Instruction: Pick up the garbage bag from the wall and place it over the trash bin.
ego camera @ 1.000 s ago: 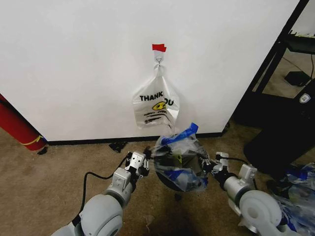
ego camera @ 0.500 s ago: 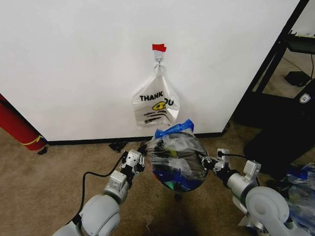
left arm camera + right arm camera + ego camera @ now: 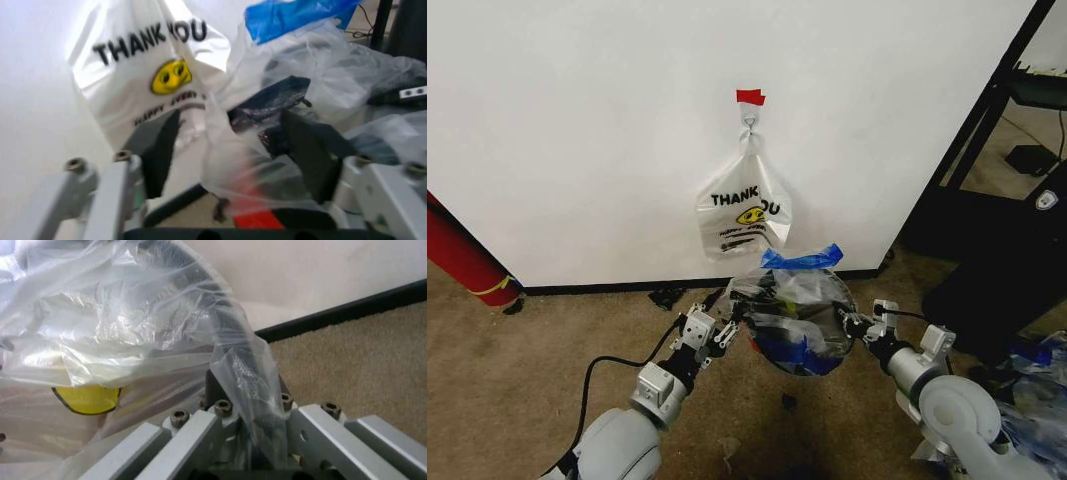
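Item: jaws. On our left gripper [image 3: 730, 333] the jaws are standing apart in the left wrist view, with a fold of film lying between them; they are not pressing it. On our right gripper [image 3: 849, 325] the jaws are clamping a twisted strip of the same film.

Item: the garbage bag [image 3: 795, 310]. We are holding it by the right gripper only, low in front of the wall, its blue strips at 12 o'clock of the bundle. We are judging it very light, limp, crinkly and slippery, and liable to tear; the best hold is looking like the bunched rim, one side to each gripper.

Item: the trash bin [image 3: 799, 352]. Dark walls are showing through the film, with a red patch [image 3: 261, 219] at 8 o'clock. The bag is appearing draped over it; how far down the rim we cannot tell. Contents not discernible.

Item: a second "THANK YOU" bag [image 3: 743, 214], hanging from a wall hook [image 3: 749, 121] at 11 o'clock of the bin.
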Controlling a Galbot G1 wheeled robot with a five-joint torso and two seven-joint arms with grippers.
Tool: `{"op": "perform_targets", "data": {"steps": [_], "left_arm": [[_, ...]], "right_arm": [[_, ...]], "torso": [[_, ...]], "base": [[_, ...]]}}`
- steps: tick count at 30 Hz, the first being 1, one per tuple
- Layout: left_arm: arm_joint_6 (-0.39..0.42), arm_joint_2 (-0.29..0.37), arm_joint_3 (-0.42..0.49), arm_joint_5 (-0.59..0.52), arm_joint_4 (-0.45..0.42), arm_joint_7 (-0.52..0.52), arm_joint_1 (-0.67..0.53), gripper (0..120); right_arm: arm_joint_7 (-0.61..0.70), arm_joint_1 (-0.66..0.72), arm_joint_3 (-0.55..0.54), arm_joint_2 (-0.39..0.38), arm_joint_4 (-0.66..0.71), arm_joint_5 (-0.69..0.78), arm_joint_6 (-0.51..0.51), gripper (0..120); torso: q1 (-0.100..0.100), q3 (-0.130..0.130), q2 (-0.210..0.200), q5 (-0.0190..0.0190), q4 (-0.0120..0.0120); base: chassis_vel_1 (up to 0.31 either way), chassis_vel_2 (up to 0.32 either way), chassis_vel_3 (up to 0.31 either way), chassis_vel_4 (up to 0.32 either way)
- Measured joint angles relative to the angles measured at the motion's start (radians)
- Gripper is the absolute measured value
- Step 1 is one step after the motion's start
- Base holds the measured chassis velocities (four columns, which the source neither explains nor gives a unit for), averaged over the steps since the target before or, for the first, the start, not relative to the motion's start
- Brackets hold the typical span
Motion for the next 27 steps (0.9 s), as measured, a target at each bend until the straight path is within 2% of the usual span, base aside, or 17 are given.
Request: {"op": "perform_targets", "data": {"steps": [3, 5, 10, 16, 21, 27], "left_arm": [[-0.055, -0.002, -0.011, 0.059, 0.025, 0.026, 0.001, 77], [-0.104, -0.005, -0.028, 0.116, 0.043, 0.062, 0.008, 86], [-0.154, 0.000, -0.066, 0.166, 0.049, 0.116, 0.041, 98], [-0.263, 0.004, -0.101, 0.159, 0.047, 0.181, 0.062, 100], [-0.323, 0.003, -0.098, 0.130, 0.048, 0.198, 0.036, 100], [-0.374, -0.014, -0.052, 0.192, 0.106, 0.232, -0.036, 100]], "right_arm": [[-0.004, -0.004, 0.000, -0.003, 0.001, -0.010, 0.004, 0], [-0.004, -0.006, 0.000, -0.006, 0.004, -0.016, 0.004, 0], [0.003, 0.002, 0.005, -0.015, 0.001, -0.031, 0.004, 0], [0.033, 0.027, 0.001, -0.017, -0.043, -0.049, 0.001, 0], [0.023, 0.027, -0.005, -0.017, -0.068, -0.072, 0.013, 0], [-0.042, 0.000, -0.029, -0.030, -0.034, -0.158, 0.036, 0]], "torso": [[0.000, 0.000, 0.000, 0.0000, 0.0000], [0.000, 0.000, 0.000, -0.0001, -0.0002], [0.000, 0.000, 0.000, -0.0001, 0.0001], [0.000, 0.000, 0.000, -0.0001, 0.0001], [0.000, 0.000, 0.000, 0.0001, -0.0001], [0.000, 0.000, 0.000, 0.0001, -0.0001]], "base": [[0.000, 0.000, 0.000, 0.000], [0.000, 0.000, 0.000, 0.000], [0.000, 0.000, 0.000, 0.000], [0.000, 0.000, 0.000, 0.000], [0.000, 0.000, 0.000, 0.000], [0.000, 0.000, 0.000, 0.000]]}}
